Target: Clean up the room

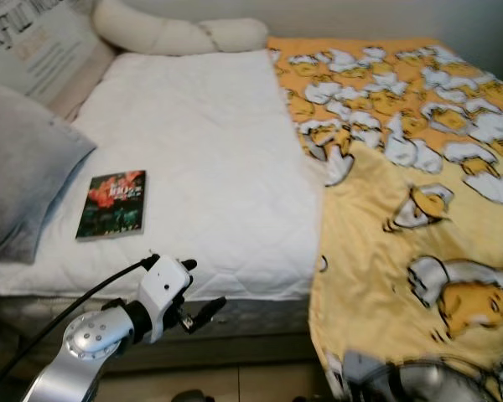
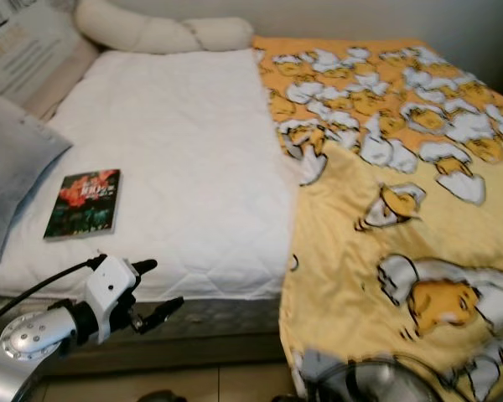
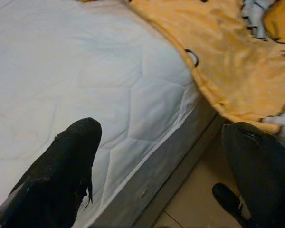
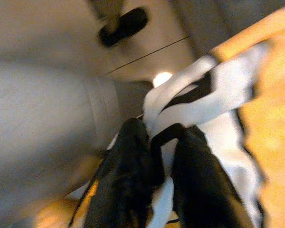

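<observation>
Looking down from the head views: yellow duck-print blanket [image 1: 402, 193] covers the bed's right half, its long axis running across the bed and its near end draped over the mattress [image 1: 193, 142] edge, presumably mid-spreading; a book [image 1: 111, 203] lies flat near the grey pillow [image 1: 17, 167]. Left wrist view: left gripper [image 3: 156, 152], fingers spread and empty, hovers at the mattress's near edge beside the blanket hem. Right wrist view (blurred): right gripper [image 4: 161, 156] pinches the blanket's hanging edge, likely to pull it.
</observation>
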{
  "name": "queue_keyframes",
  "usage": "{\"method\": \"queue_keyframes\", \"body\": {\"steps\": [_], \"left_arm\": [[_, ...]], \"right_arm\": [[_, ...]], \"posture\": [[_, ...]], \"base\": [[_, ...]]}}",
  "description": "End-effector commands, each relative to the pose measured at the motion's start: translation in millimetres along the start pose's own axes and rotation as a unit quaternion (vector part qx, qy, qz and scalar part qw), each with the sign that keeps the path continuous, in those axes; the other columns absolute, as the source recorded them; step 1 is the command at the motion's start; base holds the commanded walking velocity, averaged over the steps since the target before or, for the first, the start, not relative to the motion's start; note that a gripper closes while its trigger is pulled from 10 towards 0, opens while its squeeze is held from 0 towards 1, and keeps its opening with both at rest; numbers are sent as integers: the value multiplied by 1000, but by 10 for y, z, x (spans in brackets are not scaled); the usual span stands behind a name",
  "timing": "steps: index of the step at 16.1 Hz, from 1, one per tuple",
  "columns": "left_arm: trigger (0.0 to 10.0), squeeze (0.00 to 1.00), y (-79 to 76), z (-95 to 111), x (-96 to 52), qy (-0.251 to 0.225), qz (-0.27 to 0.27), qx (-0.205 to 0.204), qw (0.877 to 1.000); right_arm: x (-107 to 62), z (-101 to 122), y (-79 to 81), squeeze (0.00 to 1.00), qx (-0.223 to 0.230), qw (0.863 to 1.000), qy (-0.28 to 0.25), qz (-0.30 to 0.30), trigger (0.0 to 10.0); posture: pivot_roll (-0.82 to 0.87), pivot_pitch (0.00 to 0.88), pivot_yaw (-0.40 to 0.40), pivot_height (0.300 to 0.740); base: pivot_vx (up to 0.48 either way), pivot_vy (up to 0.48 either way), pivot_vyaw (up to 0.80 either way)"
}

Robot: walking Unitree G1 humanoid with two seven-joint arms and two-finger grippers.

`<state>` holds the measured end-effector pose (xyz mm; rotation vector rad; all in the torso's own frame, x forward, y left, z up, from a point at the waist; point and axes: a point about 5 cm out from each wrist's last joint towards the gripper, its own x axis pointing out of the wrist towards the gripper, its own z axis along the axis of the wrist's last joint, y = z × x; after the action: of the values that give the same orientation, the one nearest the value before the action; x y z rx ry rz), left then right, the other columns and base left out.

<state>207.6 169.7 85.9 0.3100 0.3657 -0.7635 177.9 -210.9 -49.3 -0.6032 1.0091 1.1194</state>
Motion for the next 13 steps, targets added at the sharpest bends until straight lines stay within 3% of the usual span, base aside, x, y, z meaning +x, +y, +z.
{"method": "queue_keyframes", "body": {"steps": [1, 5, 6, 7, 8, 10, 11, 12, 13], "left_arm": [[10000, 373, 5, -12, 0, 5, 0, 6, 1000], [10000, 373, 18, -6, 16, 3, 1, 10, 1000], [10000, 373, 33, 0, 21, 1, 9, 10, 1000], [10000, 380, 50, 11, 36, -7, 26, 8, 1000], [10000, 380, 50, 11, 36, -7, 26, 8, 1000], [10000, 380, 143, 45, 96, -29, 99, -10, 995], [10000, 380, 158, 55, 108, -33, 110, -13, 993], [10000, 380, 155, 70, 131, -38, 118, -17, 992], [10000, 376, 127, 70, 137, -38, 112, -16, 993]], "right_arm": [[-61, 22, -95, 1000, 4, 1000, -6, -18, 10000], [-198, 287, -409, 1000, -4, 994, -46, -98, 10000], [-255, 417, -528, 1000, -6, 986, -76, -148, 10000], [-339, 602, -672, 1000, 4, 967, -126, -222, 10000], [-339, 602, -672, 1000, 4, 967, -126, -222, 10000], [-468, 851, -862, 1000, 77, 912, -202, -348, 10000], [-479, 877, -885, 1000, 99, 900, -211, -369, 10000], [-463, 894, -915, 1000, 139, 877, -212, -407, 10000], [-426, 902, -911, 1000, 152, 871, -205, -419, 10000]], "posture": [[77, 0, 14, 740], [82, 0, 11, 740], [80, 0, 12, 740], [74, 0, 14, 740], [74, 0, 14, 740], [66, 0, 16, 740], [66, 0, 14, 740], [73, 0, 7, 740], [76, 0, 4, 740]], "base": [[0, 0, 0], [0, 0, 0], [0, 0, 0], [0, 0, 0], [0, 0, 0], [0, 0, 0], [0, 0, 0], [0, 0, 0], [0, 0, 0]]}}
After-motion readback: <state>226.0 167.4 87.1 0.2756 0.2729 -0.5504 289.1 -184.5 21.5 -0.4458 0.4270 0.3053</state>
